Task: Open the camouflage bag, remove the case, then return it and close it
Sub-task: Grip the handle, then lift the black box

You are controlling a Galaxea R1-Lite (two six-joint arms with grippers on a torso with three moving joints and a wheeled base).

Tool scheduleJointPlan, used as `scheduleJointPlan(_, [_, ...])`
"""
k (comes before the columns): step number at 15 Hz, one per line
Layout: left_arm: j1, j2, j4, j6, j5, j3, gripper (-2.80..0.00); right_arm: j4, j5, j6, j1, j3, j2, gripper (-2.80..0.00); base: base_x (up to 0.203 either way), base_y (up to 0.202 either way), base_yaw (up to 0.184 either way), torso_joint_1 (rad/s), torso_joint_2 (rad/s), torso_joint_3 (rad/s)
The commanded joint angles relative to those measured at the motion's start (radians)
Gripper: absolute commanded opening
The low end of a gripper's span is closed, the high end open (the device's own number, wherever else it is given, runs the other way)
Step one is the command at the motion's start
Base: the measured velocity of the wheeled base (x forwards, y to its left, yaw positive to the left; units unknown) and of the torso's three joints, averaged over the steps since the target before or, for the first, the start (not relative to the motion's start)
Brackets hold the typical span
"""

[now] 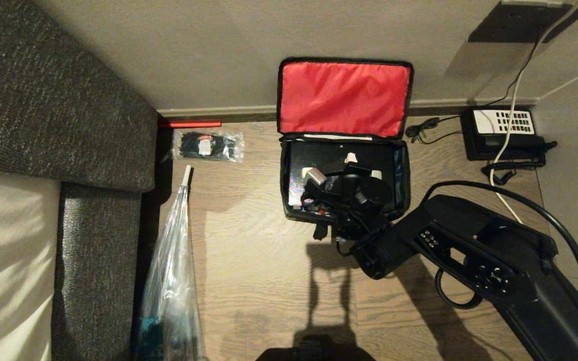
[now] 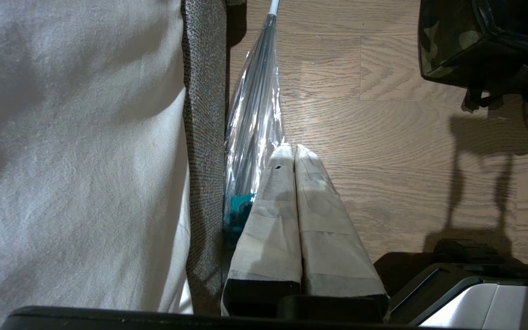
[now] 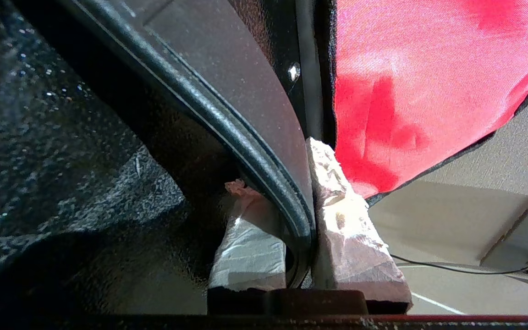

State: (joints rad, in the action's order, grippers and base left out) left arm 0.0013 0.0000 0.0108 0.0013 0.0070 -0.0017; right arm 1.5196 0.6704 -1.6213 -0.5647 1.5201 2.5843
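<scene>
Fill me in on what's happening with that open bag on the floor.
The camouflage bag sits on the wooden floor by the wall, its red-lined lid flipped up. The right gripper is reaching into it and has its fingers closed on the edge of the black case, which lies in the bag. The left gripper is shut and idle, off to the side next to a clear umbrella beside the bed. A telephone sits near the wall.

No writing, label, brand or number could be read anywhere; the keys of the telephone (image 1: 503, 122), off to the right of the right claw (image 1: 341, 165), were illegible.
</scene>
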Motion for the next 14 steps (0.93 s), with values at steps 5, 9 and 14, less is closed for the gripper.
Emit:
scheduleJointPlan(5, [0.0, -0.002, 0.0, 0.0, 0.001, 0.0, -2.8, 0.01, 0.07, -0.027, -0.004, 0.002, -0.12, -2.8, 0.0, 0.0, 0.0, 0.0, 0.0, 0.0])
scheduleJointPlan(9, [0.0, -0.002, 0.0, 0.0, 0.001, 0.0, -2.8, 0.01, 0.067, -0.13, -0.024, -0.047, -0.26, -2.8, 0.0, 0.0, 0.0, 0.0, 0.0, 0.0])
scheduleJointPlan(14, [0.0, -0.002, 0.0, 0.0, 0.001, 0.0, -2.8, 0.01, 0.076, -0.171, -0.085, -0.069, -0.337, -2.8, 0.0, 0.0, 0.0, 0.0, 0.0, 0.0])
